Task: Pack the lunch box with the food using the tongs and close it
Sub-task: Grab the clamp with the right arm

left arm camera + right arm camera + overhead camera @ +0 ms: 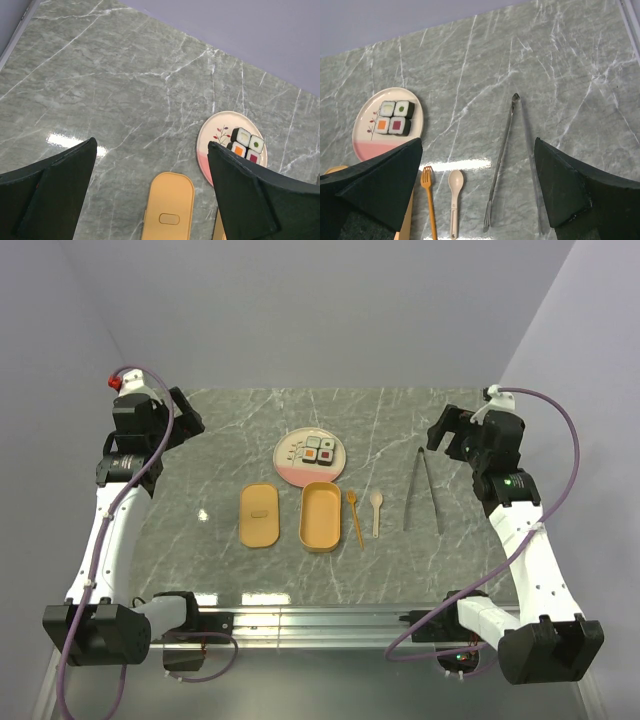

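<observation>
The tan-orange lunch box (320,515) lies open mid-table, with its flat lid (258,514) beside it on the left. Several sushi pieces (312,450) sit on a round pink-and-cream plate (298,468) just behind. The metal tongs (422,490) lie spread on the table to the right. My left gripper (185,418) hovers open at the far left, away from the lid (168,210) and the sushi (247,145). At the far right my right gripper (440,435) hangs open, high over the tongs (502,155). Neither holds anything.
An orange fork (355,515) and a beige spoon (376,510) lie between the box and the tongs. They show in the right wrist view as the fork (427,200) and spoon (454,195). Walls stand behind and at both sides.
</observation>
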You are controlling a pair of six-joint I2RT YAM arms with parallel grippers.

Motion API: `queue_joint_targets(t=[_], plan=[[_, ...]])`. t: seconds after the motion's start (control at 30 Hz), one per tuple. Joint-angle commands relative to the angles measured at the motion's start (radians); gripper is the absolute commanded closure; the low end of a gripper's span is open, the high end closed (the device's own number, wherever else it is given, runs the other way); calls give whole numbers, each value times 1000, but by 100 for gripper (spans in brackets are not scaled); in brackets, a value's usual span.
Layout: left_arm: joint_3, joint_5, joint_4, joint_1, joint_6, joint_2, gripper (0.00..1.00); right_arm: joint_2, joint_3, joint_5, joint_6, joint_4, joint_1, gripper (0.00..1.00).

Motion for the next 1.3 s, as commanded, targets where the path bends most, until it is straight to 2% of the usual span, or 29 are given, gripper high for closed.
queue_joint_targets(t=[0.0,0.53,0.77,1.07,1.27], plan=[[8,2,30,2,12,-22,1,-23,-2,10,-7,35,-1,0],[-12,31,24,2,-4,-28,0,15,-47,41,-8,18,-1,0],[-44,46,27,0,-17,-21,0,173,-61,102,4,-40,-1,1],[-44,43,32,2,-1,1,1,469,85,111,27,-166,27,5],[-40,39,38,2,16,15,1,585,145,134,36,-193,62,5]])
